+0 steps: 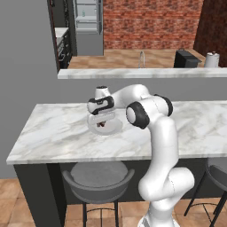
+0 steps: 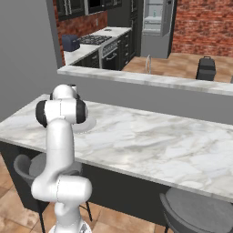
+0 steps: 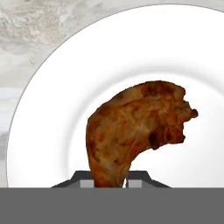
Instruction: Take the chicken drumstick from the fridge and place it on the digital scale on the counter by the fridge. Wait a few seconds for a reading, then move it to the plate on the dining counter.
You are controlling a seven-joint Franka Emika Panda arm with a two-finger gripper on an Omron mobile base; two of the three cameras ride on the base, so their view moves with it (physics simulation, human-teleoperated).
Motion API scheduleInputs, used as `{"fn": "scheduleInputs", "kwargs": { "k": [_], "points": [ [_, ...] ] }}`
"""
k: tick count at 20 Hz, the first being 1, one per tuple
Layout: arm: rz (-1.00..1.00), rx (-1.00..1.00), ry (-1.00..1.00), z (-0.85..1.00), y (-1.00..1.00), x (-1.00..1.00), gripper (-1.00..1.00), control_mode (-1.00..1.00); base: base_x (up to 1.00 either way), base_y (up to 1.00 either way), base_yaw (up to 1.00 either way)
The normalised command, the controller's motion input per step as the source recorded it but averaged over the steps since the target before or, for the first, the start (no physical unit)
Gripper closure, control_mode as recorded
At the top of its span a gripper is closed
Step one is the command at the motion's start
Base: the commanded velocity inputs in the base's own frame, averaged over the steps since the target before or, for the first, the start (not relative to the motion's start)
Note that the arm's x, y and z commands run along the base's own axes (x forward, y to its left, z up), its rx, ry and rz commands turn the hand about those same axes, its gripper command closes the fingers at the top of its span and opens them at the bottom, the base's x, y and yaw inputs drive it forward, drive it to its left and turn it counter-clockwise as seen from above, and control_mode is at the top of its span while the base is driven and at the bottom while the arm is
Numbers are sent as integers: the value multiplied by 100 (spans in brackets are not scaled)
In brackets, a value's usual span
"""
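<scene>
My gripper [image 3: 110, 178] is shut on the thin bone end of the reddish-brown chicken drumstick [image 3: 135, 131]. The meaty end points at the middle of the pale round plate [image 3: 48, 109]. Whether the meat touches the plate I cannot tell. From the left base view, the gripper [image 1: 101, 122] hangs just over the plate [image 1: 114, 128] on the dining counter [image 1: 53, 133], with a bit of the drumstick [image 1: 102, 124] showing under the hand. In the right base view the arm hides most of the plate [image 2: 90, 124]. The fridge [image 1: 88, 22] stands open far behind. The digital scale is out of view.
A raised marble ledge [image 1: 142, 73] runs behind the dining counter. Round grey stools [image 1: 98, 177] stand under its front edge. Beyond, the kitchen counter [image 2: 107, 32] with black cabinets and a stove sits beside the fridge [image 2: 154, 20].
</scene>
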Motion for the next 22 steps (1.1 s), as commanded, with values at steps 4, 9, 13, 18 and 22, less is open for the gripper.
{"fn": "scheduleInputs", "kwargs": {
  "k": [4, 9, 13, 18, 22],
  "points": [
    [0, 0, 0, 0, 0, 4, -100, -100, 0, 0, 0],
    [0, 0, 0, 0, 0, 5, -100, -100, 0, 0, 0],
    [1, 0, 0, -3, 0, 4, -100, -100, 0, 0, 0],
    [4, 0, -3, 13, -2, -15, -100, -100, 0, 0, 0],
    [3, 1, -4, 61, -8, -85, -100, -100, 0, 0, 0]
  ]
}}
